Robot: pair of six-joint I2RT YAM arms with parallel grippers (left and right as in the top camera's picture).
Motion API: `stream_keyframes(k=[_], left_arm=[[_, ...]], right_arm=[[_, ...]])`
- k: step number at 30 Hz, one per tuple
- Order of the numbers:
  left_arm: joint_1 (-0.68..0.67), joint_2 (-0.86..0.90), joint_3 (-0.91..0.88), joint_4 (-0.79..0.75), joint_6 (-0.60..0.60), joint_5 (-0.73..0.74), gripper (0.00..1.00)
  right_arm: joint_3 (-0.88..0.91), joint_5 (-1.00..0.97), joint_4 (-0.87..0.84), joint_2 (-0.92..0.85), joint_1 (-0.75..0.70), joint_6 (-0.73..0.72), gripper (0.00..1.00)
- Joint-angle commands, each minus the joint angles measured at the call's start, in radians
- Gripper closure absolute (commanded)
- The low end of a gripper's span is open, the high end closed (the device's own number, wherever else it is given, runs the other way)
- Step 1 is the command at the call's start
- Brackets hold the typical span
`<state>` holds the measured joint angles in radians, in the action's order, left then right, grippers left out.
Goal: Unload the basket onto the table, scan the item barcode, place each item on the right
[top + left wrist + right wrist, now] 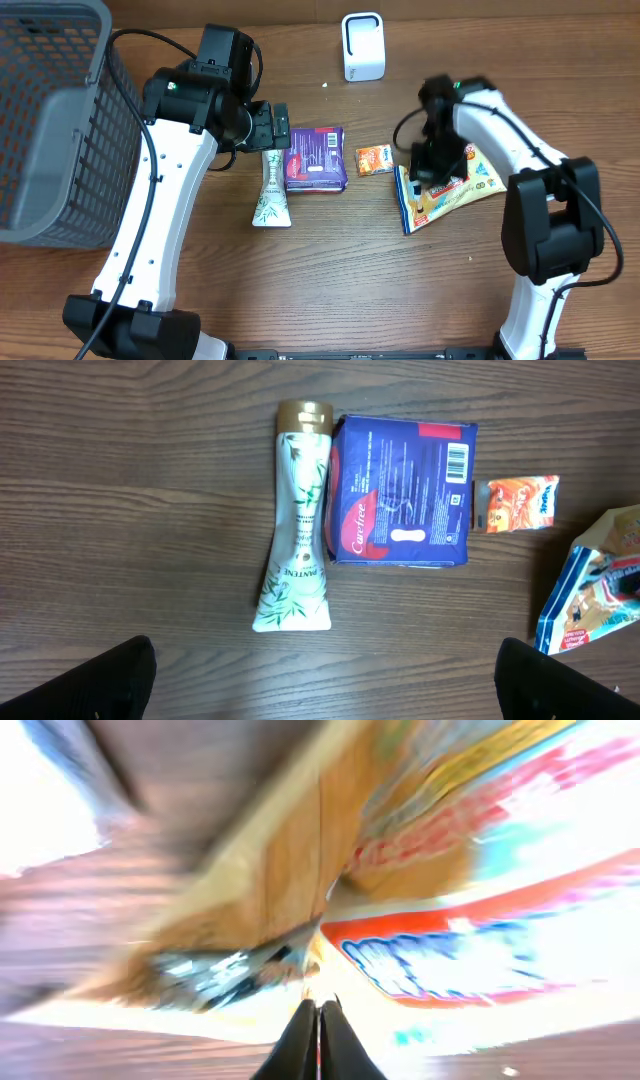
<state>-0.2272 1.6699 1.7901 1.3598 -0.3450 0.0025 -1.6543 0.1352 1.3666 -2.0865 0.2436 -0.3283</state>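
Wood-grain tabletop [330,280] is carrying a loose row of goods. The right gripper [320,1012] is pressing down on the snack bag [452,196], a yellow, blue and red packet that is lying flat and slanted at the right of the row. Its two fingers are sitting clenched together with no gap between them, their tips right against the printed film. The wrist view is too blurred to tell whether a fold of the bag is being pinched. The bag is lying well apart from the white barcode scanner [363,46], which is standing upright at the far edge of the table.

The left gripper [325,685] is hanging released above the left end of the row, its dark fingertips [100,680] showing spread wide at the two lower corners of the wrist view and touching nothing. Below it, a Pantene bottle [295,530] is lying on its side with its gold cap pointing away. A purple Carefree pack [400,490] is lying just beside it, barcode facing up. A small orange sachet [515,502] is resting between that pack and the snack bag. A grey mesh basket [50,120] is sitting at the far left.
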Motion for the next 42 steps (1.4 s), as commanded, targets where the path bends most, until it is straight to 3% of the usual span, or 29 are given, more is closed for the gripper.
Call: stream_keyframes(k=[1,3,4,7,13,17,25,30,36,39,42], left_arm=[[0.004,-0.006,-0.002,-0.003,-0.018,-0.013,0.00],[0.004,-0.006,-0.002,-0.003,-0.018,-0.013,0.00],[0.004,-0.006,-0.002,-0.003,-0.018,-0.013,0.00],[0.004,-0.006,-0.002,-0.003,-0.018,-0.013,0.00],[0.004,-0.006,-0.002,-0.003,-0.018,-0.013,0.00],[0.004,-0.006,-0.002,-0.003,-0.018,-0.013,0.00],[0.004,-0.006,-0.002,-0.003,-0.018,-0.013,0.00],[0.004,-0.006,-0.002,-0.003,-0.018,-0.013,0.00],[0.004,-0.006,-0.002,-0.003,-0.018,-0.013,0.00],[0.004,-0.006,-0.002,-0.003,-0.018,-0.013,0.00],[0.004,-0.006,-0.002,-0.003,-0.018,-0.013,0.00]], right_arm=[[-0.130,-0.124,0.043,0.005,-0.041,-0.005,0.87],[-0.162,-0.143,0.056,0.005,-0.064,-0.004,0.73],[-0.166,-0.142,0.057,0.005,-0.084,-0.004,0.60],[-0.150,-0.142,0.049,0.005,-0.123,-0.005,0.58],[-0.087,-0.085,0.006,0.002,-0.154,-0.005,0.68],[-0.019,0.078,-0.072,0.002,-0.135,0.015,0.76],[0.106,0.129,-0.224,0.000,-0.020,0.036,0.70],[0.157,0.129,-0.304,0.000,0.031,0.018,0.72],[0.146,0.129,-0.276,0.000,0.035,0.019,0.80],[0.103,0.127,-0.204,0.001,0.016,0.027,0.95],[0.014,0.095,-0.102,0.001,-0.015,0.056,0.96]])
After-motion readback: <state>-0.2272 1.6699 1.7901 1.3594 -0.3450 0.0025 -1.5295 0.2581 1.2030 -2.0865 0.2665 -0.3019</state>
